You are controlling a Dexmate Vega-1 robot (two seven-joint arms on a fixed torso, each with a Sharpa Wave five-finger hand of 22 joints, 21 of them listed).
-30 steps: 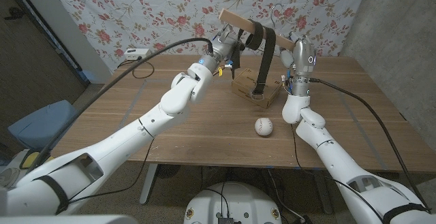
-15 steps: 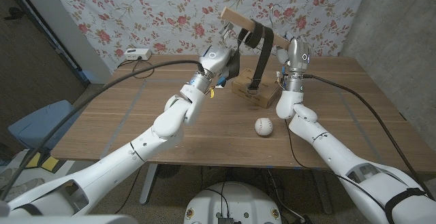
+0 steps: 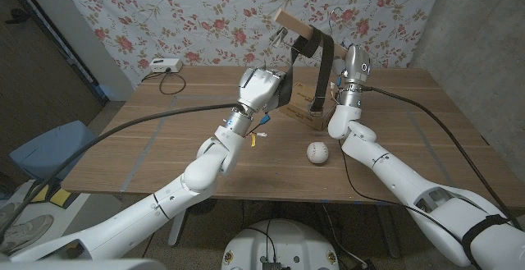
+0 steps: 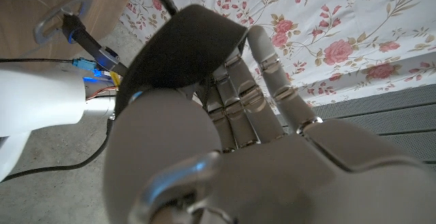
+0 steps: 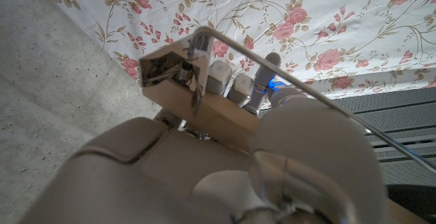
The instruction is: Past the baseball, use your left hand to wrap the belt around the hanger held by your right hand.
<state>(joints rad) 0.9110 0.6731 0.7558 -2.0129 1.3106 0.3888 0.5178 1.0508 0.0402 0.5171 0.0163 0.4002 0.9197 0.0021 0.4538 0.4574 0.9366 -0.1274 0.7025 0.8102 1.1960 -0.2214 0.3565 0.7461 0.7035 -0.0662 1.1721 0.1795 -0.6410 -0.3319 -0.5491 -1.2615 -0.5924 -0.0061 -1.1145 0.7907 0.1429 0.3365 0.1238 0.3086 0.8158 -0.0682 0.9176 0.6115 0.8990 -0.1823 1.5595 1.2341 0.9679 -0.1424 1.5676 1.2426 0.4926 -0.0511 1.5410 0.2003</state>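
My right hand (image 3: 349,66) holds a wooden hanger (image 3: 297,24) up above the table's far side, its bar slanting up to the left. The hanger's bar end (image 5: 178,71) and wire hook show in the right wrist view above that hand (image 5: 204,176). A dark belt (image 3: 322,57) is draped over the bar and one end hangs down with its buckle (image 3: 315,99). My left hand (image 3: 261,88) grips the belt's other part lower down, left of the hanger; its fingers (image 4: 262,81) curl around the belt's loop (image 4: 180,47). A white baseball (image 3: 317,152) lies on the table nearer to me.
A low cardboard box (image 3: 305,112) sits on the table under the hanging belt. A small white device (image 3: 166,65) with a cable lies at the far left. A floral cloth hangs behind the wooden table (image 3: 164,147).
My left hand has come towards me with the belt, away from beside the hanger's bar. The hanger has shifted slightly right.
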